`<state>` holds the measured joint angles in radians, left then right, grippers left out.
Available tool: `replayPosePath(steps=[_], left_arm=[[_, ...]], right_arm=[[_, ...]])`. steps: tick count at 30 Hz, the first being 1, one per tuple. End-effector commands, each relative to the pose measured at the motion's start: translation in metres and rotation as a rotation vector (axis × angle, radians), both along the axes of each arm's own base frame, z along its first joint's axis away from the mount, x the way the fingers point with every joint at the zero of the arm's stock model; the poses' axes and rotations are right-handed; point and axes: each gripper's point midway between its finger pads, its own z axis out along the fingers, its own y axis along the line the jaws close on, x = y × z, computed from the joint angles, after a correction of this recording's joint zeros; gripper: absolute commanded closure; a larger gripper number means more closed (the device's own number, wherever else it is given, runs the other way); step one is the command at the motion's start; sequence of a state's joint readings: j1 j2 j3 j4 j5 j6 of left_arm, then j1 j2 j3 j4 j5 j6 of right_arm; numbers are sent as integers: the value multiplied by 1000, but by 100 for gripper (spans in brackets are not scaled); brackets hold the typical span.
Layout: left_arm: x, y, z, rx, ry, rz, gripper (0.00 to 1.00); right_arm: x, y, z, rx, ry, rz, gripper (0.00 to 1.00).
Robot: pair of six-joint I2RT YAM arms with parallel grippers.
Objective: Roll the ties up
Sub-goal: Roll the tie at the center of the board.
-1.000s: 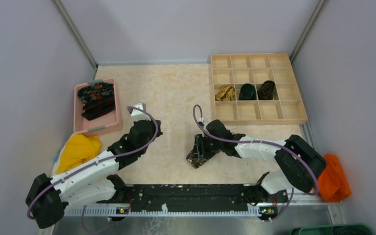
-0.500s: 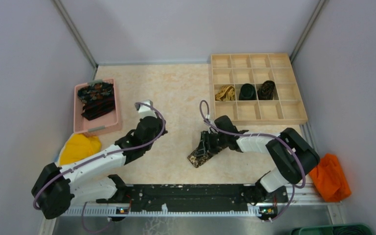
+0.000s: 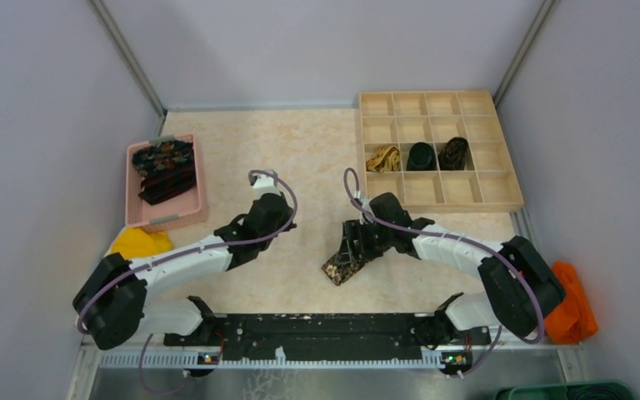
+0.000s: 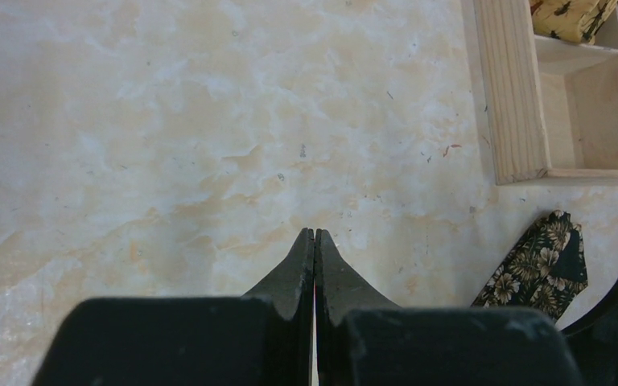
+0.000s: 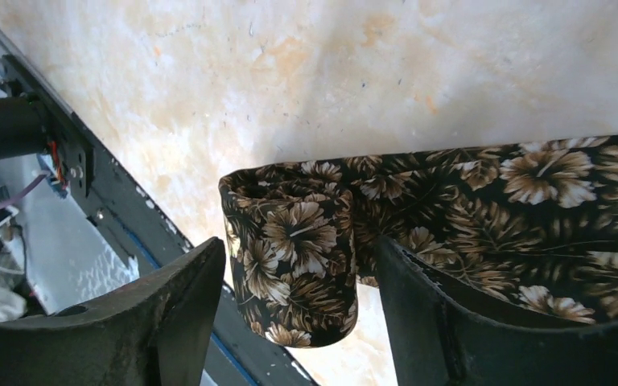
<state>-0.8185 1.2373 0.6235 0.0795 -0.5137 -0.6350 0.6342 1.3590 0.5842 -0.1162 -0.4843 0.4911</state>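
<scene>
A black-brown floral tie (image 3: 342, 265) lies on the table in the middle, its near end rolled up. In the right wrist view the rolled end (image 5: 298, 257) sits between my right gripper's (image 5: 299, 244) open jaws, with gaps on both sides. In the top view my right gripper (image 3: 355, 247) hovers over the tie. My left gripper (image 3: 282, 218) is shut and empty, left of the tie. Its closed tips (image 4: 315, 233) point over bare table, and the tie (image 4: 543, 269) shows at lower right. More dark ties (image 3: 164, 169) lie in the pink tray (image 3: 162, 218).
A wooden compartment tray (image 3: 358, 150) at the back right holds a golden-tan tie (image 3: 382, 157) and two dark rolled ties (image 3: 421, 155). A yellow cloth (image 3: 137, 242) lies at the left and an orange cloth (image 3: 571, 304) at the far right.
My left arm has swung right toward the table's middle, gripper shut. My right gripper and the tie's rolled end have shifted slightly right.
</scene>
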Motion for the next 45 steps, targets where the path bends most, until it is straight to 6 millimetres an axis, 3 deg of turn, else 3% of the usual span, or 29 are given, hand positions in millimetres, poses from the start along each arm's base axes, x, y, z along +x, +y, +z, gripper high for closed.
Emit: replayPosePath(steps=[1,9,16,21,27,30,32,36,38,41,45], left_arm=[[6,-25,1,-43,11,-57,100],[7,-47,-26,-26,94,-126,100],[5,-64,-40,-44,130,-193,100],[3,-77,-47,-61,140,-257,100],[0,-97,-64,-87,165,-340,100],[-1,-107,-71,-102,179,-378,100],[-5,-112,-77,-116,197,-403,100],[-14,-120,-87,-149,237,-448,100],[-20,-123,-89,-172,250,-473,100],[-24,-125,-93,-180,261,-488,100],[-29,-123,-99,-176,273,-502,100]], right_arm=[[25,-7,24,-46,-139,-36,31],[42,-43,18,-246,-225,-125,35],[53,-63,7,-362,-246,-193,39],[58,-62,22,-325,-299,-219,42],[42,-68,54,-240,-332,-261,44],[23,-71,60,-197,-302,-269,54],[9,-71,59,-186,-285,-262,54],[-14,-64,53,-243,-300,-237,51],[-20,-65,37,-281,-248,-253,53],[-29,-66,3,-328,-166,-263,72],[-33,-63,-21,-332,-127,-260,84]])
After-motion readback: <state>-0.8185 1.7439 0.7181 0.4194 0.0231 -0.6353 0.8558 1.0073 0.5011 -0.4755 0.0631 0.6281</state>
